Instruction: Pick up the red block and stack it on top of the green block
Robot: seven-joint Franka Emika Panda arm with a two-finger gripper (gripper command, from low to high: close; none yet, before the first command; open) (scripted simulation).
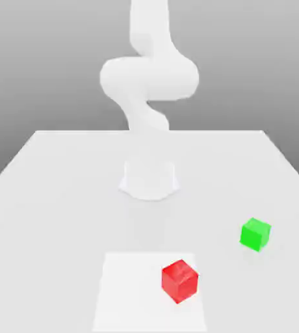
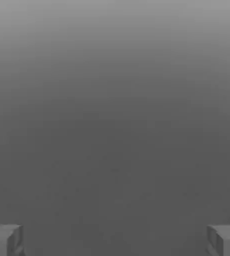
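On the table (image 1: 67,214) sit one red block (image 1: 179,281) and one green block (image 1: 255,235); the one pincer (image 2: 115,241) is spread wide.

Exterior view: very bright, flat light; the white arm (image 1: 149,78) and pale table (image 1: 61,221) look washed out, their surface detail faint, with no distinct cast shadows. Hand view: dim grey, a smooth gradient, lighter along one edge. Light source position: cannot tell.
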